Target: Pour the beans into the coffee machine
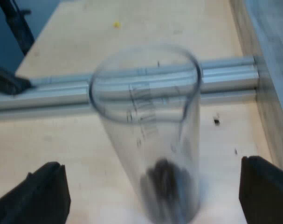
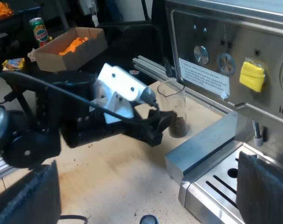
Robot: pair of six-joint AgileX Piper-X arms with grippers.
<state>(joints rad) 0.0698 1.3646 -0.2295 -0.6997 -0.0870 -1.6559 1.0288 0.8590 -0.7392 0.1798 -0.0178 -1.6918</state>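
1. Left gripper (image 1: 153, 189) wide open, flanking measuring glass (image 1: 146, 126), touching nothing; beans (image 1: 165, 179) at glass's bottom.
2. Right gripper (image 2: 146, 193) wide open, empty, away from glass.
3. Glass upright on bench (image 1: 57, 140), near espresso machine (image 2: 225, 37); open bench around.

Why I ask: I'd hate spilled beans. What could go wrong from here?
1. The left gripper is open astride the tall, upright measuring glass; closing off-centre could tip it and spill the beans at its bottom.
2. The glass stands close to the espresso machine; a careless lift might knock it against the machine's front.
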